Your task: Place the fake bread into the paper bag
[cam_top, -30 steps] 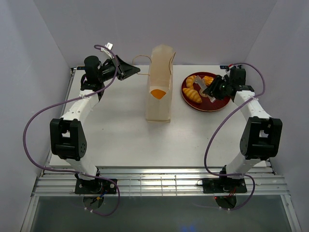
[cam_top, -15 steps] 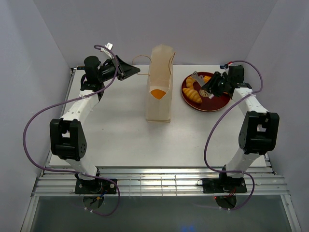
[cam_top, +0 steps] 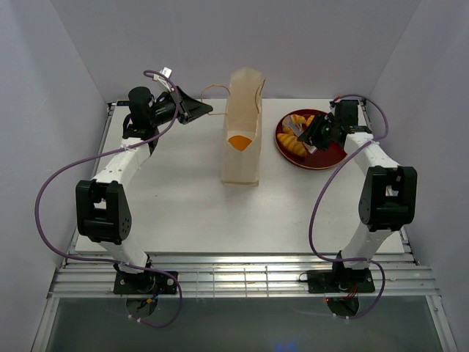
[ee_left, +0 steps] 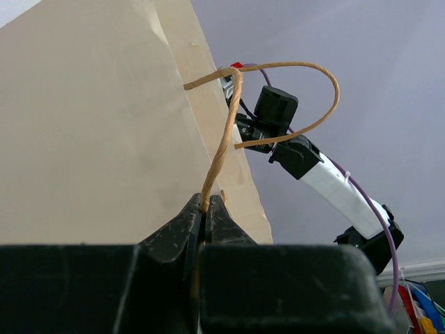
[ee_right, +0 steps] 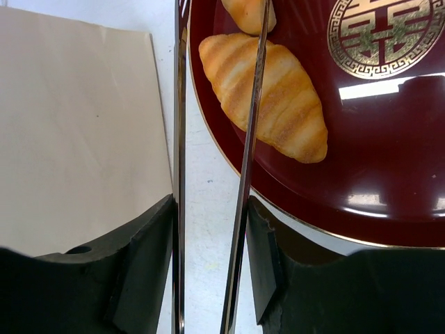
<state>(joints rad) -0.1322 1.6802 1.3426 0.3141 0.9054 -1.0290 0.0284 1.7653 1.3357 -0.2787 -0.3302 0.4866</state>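
- Our left gripper [ee_left: 205, 209] is clamped on the cord handle [ee_left: 222, 149] of the paper bag [cam_top: 242, 158], which stands upright.
- Our right gripper [ee_right: 215, 83] hangs over the plate [ee_right: 389, 174], blades slightly apart, gripping a pair of empty metal tongs.
- 1 orange piece [cam_top: 238, 141] seems to be inside the bag already; the other fake bread [ee_right: 278, 97] lies on the plate, not yet picked up.

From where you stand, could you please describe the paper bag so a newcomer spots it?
Near the middle of the white table, the tall narrow cream-beige paper bag stands upright, left of the round dark red plate of golden toy pastries. It is the tallest thing there, and the left gripper pinches its thin brown cord handle.
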